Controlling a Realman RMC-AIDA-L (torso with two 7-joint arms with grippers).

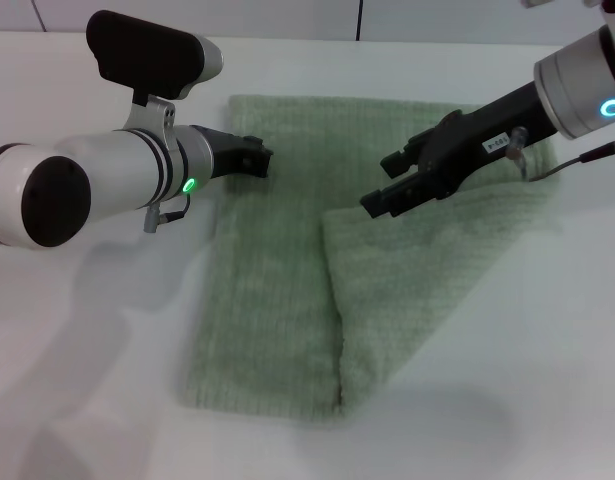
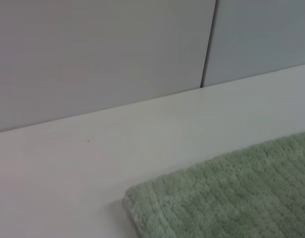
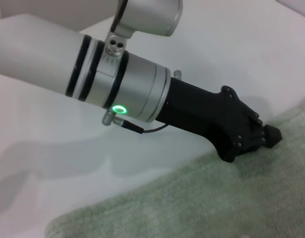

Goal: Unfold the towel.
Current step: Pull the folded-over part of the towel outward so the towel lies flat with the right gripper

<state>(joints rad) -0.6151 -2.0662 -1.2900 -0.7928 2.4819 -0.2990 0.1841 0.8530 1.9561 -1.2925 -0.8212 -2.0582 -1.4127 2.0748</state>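
The towel (image 1: 277, 300) lay on the white tabletop (image 1: 87, 400), its right part folded over with a crease running near to far. The left tool (image 1: 255, 156) rested at the towel's far left edge, fingers pressed together. The right tool (image 1: 379, 198) hovered over the folded flap's far corner, fingers slightly spread, holding nothing.
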